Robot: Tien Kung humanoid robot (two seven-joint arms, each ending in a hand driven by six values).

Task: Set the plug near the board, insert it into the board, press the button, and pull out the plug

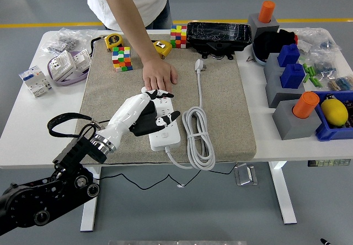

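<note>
The white power strip (166, 137) lies lengthwise on the beige mat (220, 101). Its white plug (198, 64) rests on the mat to the right of the strip's far end, apart from it, and the cable lies coiled (197, 137) beside the near end. My left hand (159, 110), white with black fingertips, hovers over the middle of the strip with fingers spread and nothing in it; whether it touches the strip I cannot tell. A person's hand (159, 76) presses flat on the strip's far end.
Two Rubik's cubes (122, 58), tape measures (113, 41) and a black box (219, 35) line the mat's far edge. Grey blocks with blue and orange pegs (292, 85) and a blue bin with a yellow object (334, 112) stand on the right, switch boxes (66, 65) on the left.
</note>
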